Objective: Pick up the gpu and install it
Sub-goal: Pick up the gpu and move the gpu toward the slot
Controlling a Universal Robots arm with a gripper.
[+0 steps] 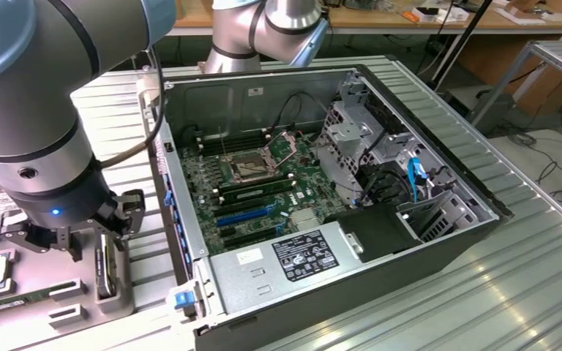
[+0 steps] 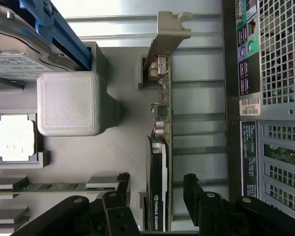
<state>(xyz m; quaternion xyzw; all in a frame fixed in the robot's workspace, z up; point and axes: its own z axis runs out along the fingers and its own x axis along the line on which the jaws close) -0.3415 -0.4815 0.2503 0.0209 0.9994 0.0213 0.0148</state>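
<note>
The grey-and-blue robot arm reaches down just beside the open black tower computer case [image 1: 359, 219], on the exterior view's left of it. Its last joint stands upright and its black two-fingered hand [image 1: 94, 238] points straight down at the ribbed metal surface [image 1: 476, 292]. Under the hand lies a grey moulded parts tray [image 1: 76, 311], close against the case's side. The gpu [image 1: 105, 270], a thin dark green card with a black face and a silver end bracket, stands on edge in a slot of this tray, outside the case and parallel to its wall. In the wrist view the hand [image 2: 157, 206] is spread wide and straddles the gpu [image 2: 160, 147]. One black finger [image 2: 120, 209] sits on the card's side away from the case, the other on the side nearer it, with a gap showing on each side, so nothing is gripped. Farther from the case, the tray [image 2: 123, 128] also holds a square silver processor chip [image 2: 14, 140] and a grey printed block [image 2: 69, 103].
</note>
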